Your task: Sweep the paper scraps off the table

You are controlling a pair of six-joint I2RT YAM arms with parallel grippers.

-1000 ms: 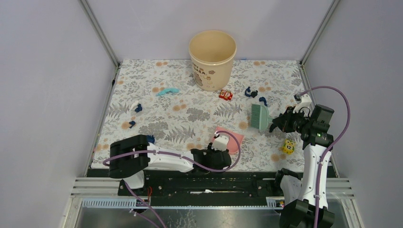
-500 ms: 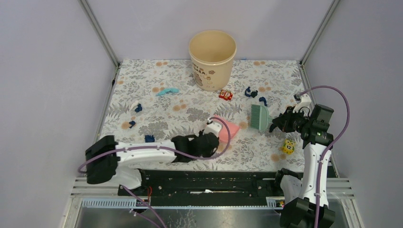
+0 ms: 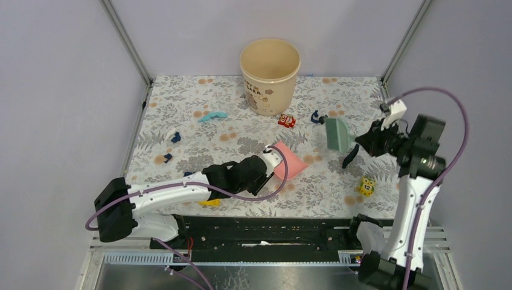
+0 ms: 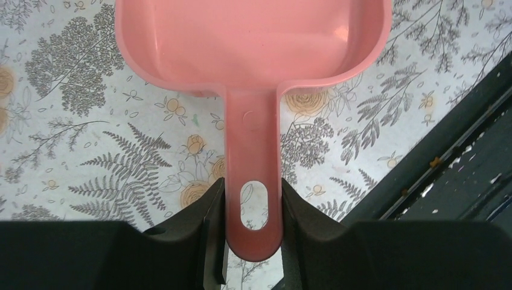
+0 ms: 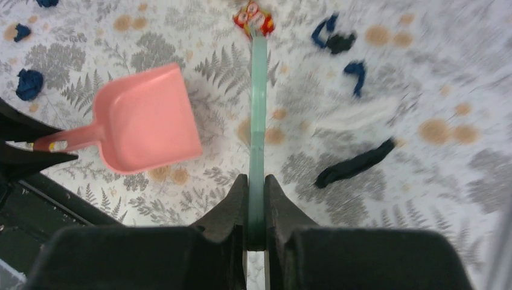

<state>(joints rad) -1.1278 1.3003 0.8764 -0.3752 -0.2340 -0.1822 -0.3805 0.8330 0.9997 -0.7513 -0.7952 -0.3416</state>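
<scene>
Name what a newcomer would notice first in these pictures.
The pink dustpan in the middle of the table, its handle clamped in the left gripper, stands out first. Then the green brush to its right, held by the right gripper, and the beige bucket at the far edge.

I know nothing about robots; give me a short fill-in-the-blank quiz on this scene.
The left gripper is shut on the handle of the ____ dustpan.
The green brush is held by the ____ gripper.
The small cube near the beige bucket is ____.
Missing words: pink; right; red.
</scene>
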